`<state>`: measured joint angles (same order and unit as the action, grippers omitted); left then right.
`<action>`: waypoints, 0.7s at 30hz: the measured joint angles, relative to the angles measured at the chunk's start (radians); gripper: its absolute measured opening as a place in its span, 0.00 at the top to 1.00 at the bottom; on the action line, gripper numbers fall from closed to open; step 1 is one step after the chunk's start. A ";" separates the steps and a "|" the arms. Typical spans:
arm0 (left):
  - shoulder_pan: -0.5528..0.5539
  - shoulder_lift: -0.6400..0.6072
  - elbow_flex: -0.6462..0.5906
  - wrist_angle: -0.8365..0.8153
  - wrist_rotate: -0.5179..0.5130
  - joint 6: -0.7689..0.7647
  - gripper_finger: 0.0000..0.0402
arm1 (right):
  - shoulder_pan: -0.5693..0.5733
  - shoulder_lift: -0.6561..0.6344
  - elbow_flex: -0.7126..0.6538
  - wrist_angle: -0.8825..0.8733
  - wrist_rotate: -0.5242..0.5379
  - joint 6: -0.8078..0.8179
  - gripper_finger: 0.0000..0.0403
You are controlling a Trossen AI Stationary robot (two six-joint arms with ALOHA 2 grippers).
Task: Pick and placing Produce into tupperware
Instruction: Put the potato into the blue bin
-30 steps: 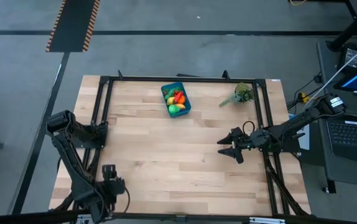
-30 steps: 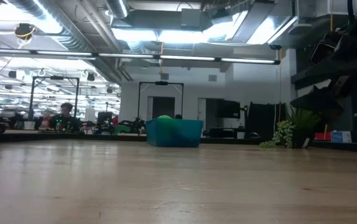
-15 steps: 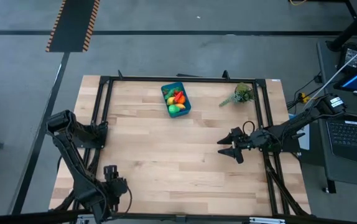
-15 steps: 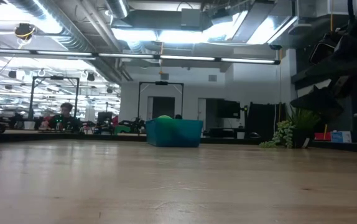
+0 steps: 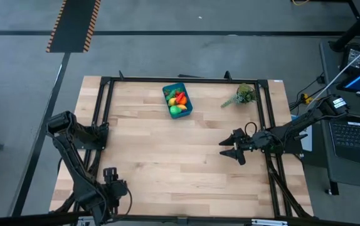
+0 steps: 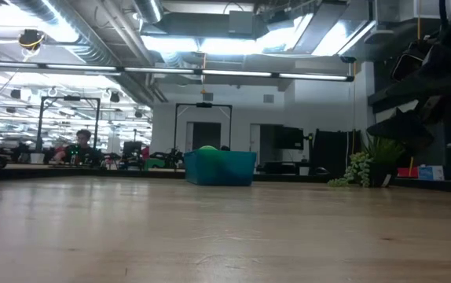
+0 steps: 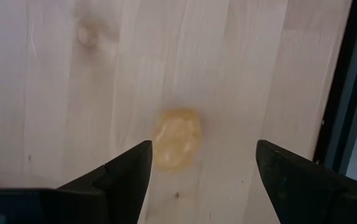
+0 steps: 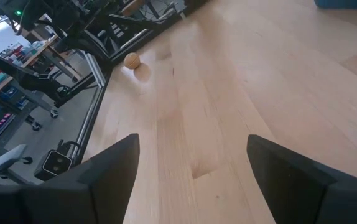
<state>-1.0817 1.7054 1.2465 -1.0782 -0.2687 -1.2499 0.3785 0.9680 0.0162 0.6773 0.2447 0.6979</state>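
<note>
Teal tupperware (image 5: 177, 100) at table's far middle holds produce (image 5: 178, 100); nothing shifted in the last second. Left gripper (image 7: 203, 168) gapes over pale potato-like piece (image 7: 176, 138); right gripper (image 5: 229, 149) wide, idle mid-right.

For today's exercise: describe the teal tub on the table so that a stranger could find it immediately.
Start at the wooden table and look to the middle of its far edge. The teal tub sits there, rectangular with rounded corners and filled with colourful toy produce. Its only near neighbour, a leafy green potted plant, stands to its right.
</note>
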 joint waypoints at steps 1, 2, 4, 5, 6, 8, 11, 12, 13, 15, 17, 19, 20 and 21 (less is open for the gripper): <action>0.000 0.000 0.000 0.000 0.000 0.000 0.31 | 0.000 0.000 0.000 0.000 0.000 0.000 0.26; 0.000 0.000 -0.002 0.002 0.000 0.000 0.31 | 0.000 0.000 0.000 0.000 0.000 0.000 0.26; 0.000 0.000 -0.022 0.026 0.000 0.000 0.31 | 0.000 0.000 0.000 0.000 0.000 0.000 0.26; 0.000 0.001 -0.041 0.045 0.000 0.001 0.31 | 0.000 0.000 0.000 0.000 0.000 0.000 0.26; 0.000 0.002 -0.062 0.063 0.009 0.000 0.31 | 0.000 0.000 0.000 0.001 0.000 0.000 0.26; 0.000 0.003 -0.093 0.081 0.058 0.001 0.31 | 0.000 0.000 0.000 0.001 0.000 0.000 0.26; -0.001 0.003 -0.123 0.072 0.082 0.003 0.31 | 0.000 0.000 0.000 0.002 0.000 0.004 0.26; -0.001 0.003 -0.128 0.072 0.080 0.009 0.31 | 0.000 0.000 0.000 0.002 0.000 0.005 0.26; -0.001 0.003 -0.130 0.073 0.075 0.022 0.31 | 0.000 0.000 0.000 0.002 0.000 0.005 0.26; -0.001 0.003 -0.136 0.076 0.066 0.045 0.31 | 0.000 0.000 0.000 0.007 0.000 0.005 0.26; 0.003 0.003 -0.143 0.085 0.061 0.056 0.31 | 0.000 0.000 0.000 0.013 0.000 0.005 0.26; 0.006 0.003 -0.153 0.121 0.061 0.069 0.31 | 0.000 0.000 0.000 0.016 0.000 0.005 0.26; 0.006 0.003 -0.161 0.139 0.061 0.078 0.31 | 0.000 0.000 0.000 0.016 0.000 0.005 0.26; 0.006 0.003 -0.172 0.162 0.061 0.082 0.31 | 0.000 0.000 0.000 0.015 0.000 0.005 0.26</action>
<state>-1.0756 1.7081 1.0741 -0.9159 -0.2073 -1.1680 0.3786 0.9680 0.0162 0.6922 0.2443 0.7025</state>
